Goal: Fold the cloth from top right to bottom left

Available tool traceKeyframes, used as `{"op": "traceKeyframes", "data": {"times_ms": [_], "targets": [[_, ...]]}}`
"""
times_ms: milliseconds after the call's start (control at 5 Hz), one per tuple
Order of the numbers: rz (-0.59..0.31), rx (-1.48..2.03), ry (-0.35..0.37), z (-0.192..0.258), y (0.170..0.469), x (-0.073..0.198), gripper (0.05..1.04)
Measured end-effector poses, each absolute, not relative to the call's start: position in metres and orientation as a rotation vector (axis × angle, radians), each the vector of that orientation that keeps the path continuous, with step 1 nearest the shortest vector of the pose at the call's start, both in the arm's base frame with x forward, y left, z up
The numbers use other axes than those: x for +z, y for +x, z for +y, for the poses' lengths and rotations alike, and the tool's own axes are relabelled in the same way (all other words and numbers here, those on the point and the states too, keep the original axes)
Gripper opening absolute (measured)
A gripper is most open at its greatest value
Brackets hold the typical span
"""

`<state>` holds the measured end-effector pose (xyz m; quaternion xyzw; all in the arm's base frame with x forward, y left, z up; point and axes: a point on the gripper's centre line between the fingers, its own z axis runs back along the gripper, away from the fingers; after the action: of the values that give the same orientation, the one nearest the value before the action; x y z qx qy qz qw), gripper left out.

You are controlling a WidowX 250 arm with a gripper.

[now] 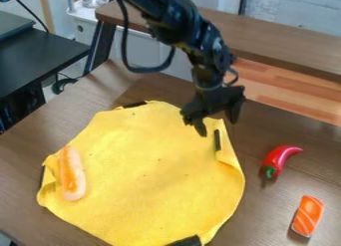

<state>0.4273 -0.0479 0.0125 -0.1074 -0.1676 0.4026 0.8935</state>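
Bearing a toy hot dog (73,175) at nine o'clock, soft yellow cloth (150,178), edges curled, black gripper (216,121) parted at one o'clock

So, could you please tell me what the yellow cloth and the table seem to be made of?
The cloth looks like matte felt or fleece, judging by its fuzzy surface and soft folds. The table seems to be brown wood or wood-look laminate, with streaky grain.

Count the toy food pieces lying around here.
3. A toy hot dog on the yellow cloth, at the picture's left; a red pepper right of the cloth; an orange striped piece below the pepper. Any under the cloth would be hidden.
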Motion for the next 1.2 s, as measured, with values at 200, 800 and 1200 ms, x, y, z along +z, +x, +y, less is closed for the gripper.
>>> {"op": "traceKeyframes", "data": {"times_ms": [200,800,1200], "targets": [[-0.345,0.841,-0.196,-0.050,0.432,-0.003,1.000],[-0.358,0.856,-0.146,-0.052,0.442,-0.029,0.707],[-0.317,0.870,-0.199,-0.051,0.435,-0.024,0.188]]}}
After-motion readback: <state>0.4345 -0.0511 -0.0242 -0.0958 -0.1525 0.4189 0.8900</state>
